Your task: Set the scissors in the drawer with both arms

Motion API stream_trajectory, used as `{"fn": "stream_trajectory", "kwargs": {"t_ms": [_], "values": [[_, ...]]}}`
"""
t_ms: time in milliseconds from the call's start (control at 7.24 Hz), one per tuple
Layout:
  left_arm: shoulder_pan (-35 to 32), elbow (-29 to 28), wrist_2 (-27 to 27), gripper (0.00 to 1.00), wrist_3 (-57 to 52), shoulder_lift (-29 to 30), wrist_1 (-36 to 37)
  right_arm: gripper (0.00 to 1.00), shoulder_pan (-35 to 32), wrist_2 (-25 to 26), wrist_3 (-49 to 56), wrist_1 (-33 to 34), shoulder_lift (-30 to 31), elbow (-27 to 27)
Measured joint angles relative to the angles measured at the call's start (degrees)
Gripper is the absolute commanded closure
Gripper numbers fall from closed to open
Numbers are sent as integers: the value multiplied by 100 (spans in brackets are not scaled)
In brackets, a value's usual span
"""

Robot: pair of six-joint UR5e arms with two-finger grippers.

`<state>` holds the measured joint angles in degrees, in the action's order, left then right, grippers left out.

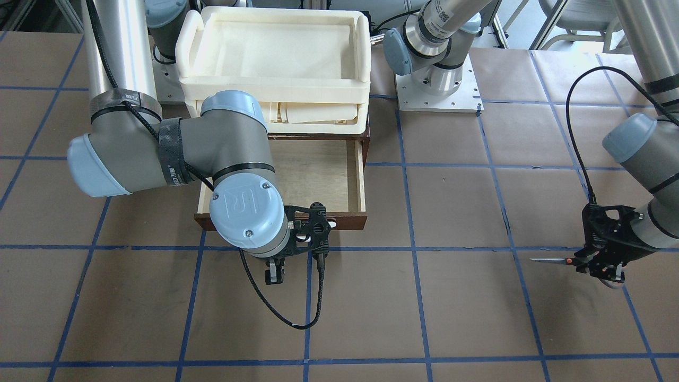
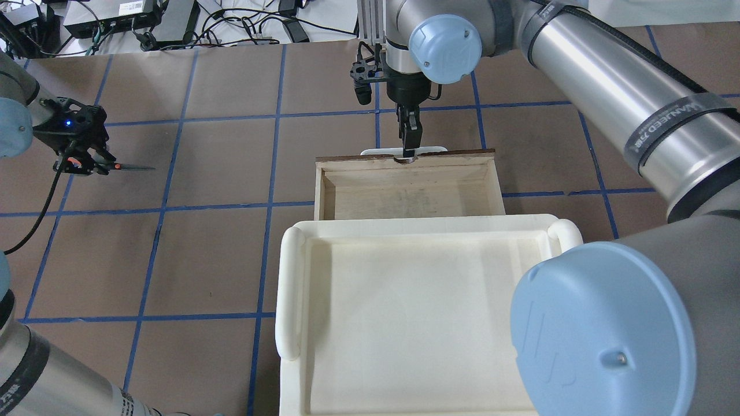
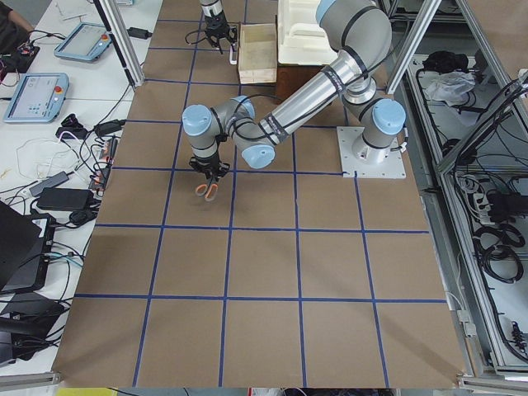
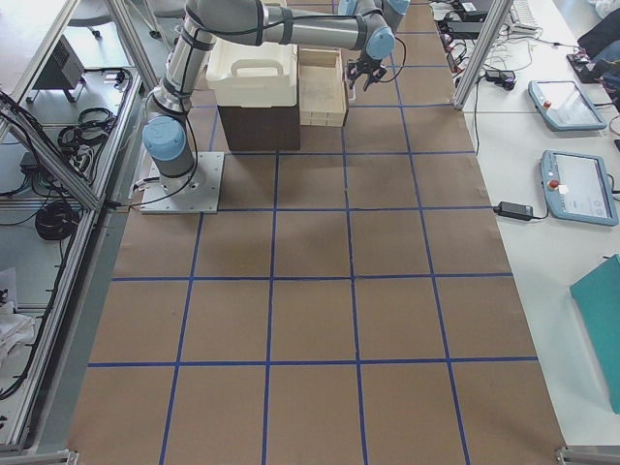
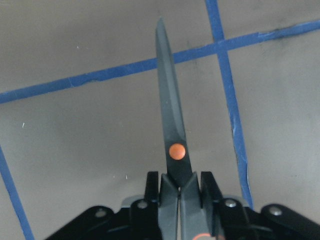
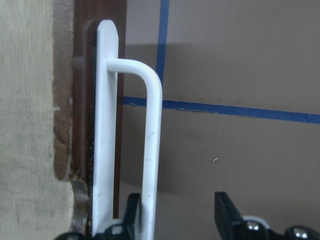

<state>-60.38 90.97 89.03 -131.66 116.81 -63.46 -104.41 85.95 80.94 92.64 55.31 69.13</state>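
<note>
Cream foam tray (image 2: 404, 300) sitting robot-side; blue tape lines (image 1: 477, 248) crossing brown table cover (image 1: 467, 307); teach pendants (image 4: 579, 184) lying on side bench (image 4: 504, 242).

In the left wrist view the scissors' (image 5: 171, 125) handles vanish between the left gripper's (image 5: 180, 190) fingers and off the bottom edge, only blades and pivot showing. From across the table the right arm (image 1: 233, 159) blocks the middle of the drawer's front, and overhead the cream tray (image 2: 289, 289) covers its back part. The right gripper (image 6: 177, 207) is cropped at the frame's bottom, just two finger stubs in sight.
</note>
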Motion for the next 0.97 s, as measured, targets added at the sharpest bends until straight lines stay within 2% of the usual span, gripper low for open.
{"fn": "stream_trajectory", "kwargs": {"t_ms": [276,829,967], "values": [[-17,0,6,100,0,-52,-49,40,0,1,12,138,-11,-23],[-329,-8,150,100,441,-517,-691,38,0,1,115,460,-92,-58],[-390,-9,161,100,601,-646,-878,28,0,-1,124,493,-102,-71]]}}
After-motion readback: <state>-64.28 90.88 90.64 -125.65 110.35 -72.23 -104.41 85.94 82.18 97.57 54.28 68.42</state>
